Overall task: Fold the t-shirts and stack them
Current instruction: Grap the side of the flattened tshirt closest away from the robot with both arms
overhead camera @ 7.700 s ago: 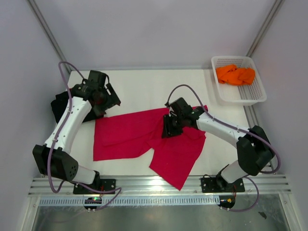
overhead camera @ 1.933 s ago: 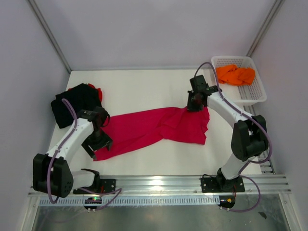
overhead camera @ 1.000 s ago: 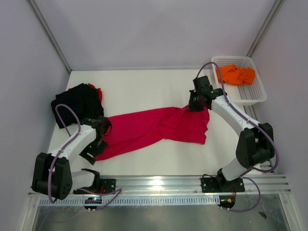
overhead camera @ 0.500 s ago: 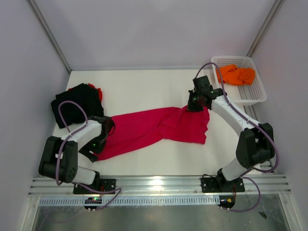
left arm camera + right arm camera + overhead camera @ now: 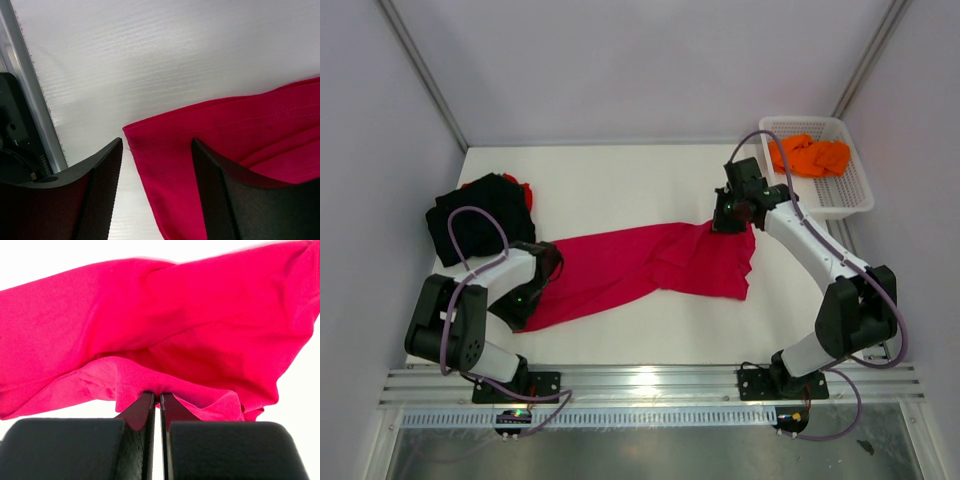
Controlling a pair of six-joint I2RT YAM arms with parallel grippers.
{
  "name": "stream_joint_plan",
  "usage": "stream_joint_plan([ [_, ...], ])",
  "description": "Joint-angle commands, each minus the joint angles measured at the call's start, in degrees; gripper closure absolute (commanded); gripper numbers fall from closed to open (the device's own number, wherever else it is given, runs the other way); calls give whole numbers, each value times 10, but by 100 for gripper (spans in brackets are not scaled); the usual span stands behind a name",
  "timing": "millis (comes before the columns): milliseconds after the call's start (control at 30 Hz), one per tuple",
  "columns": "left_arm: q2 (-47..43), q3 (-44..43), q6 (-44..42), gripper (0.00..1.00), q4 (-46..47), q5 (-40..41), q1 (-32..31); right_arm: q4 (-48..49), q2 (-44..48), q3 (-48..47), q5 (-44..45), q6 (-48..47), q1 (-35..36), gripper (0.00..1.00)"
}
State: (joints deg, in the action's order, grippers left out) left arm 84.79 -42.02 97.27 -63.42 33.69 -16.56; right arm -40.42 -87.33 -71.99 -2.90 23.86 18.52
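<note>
Left end effector (image 5: 156,150) gapes over the crimson t-shirt (image 5: 640,265) corner; right end effector (image 5: 160,399) pinches its edge.

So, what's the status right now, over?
Right fingers shut on red shirt, far-right corner. Left fingers open around its left corner. Nothing in the way.

Left hand (image 5: 156,150) spread apart low, right hand (image 5: 160,399) pinched tight.
</note>
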Motion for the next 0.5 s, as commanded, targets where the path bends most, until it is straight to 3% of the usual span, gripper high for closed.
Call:
stream_joint_plan([
  [0,4,9,27,41,30,44,-5,-11,30,-20,11,-10,-3,97],
  [133,-1,17,42,69,36,45,-13,-25,38,-25,20,-15,-3,97],
  [400,-4,29,50,99,44,34,-13,-38,53,-29,25,-10,-3,97],
  [467,-6,28,47,100,44,30,-13,-36,59,-25,25,-7,-3,97],
])
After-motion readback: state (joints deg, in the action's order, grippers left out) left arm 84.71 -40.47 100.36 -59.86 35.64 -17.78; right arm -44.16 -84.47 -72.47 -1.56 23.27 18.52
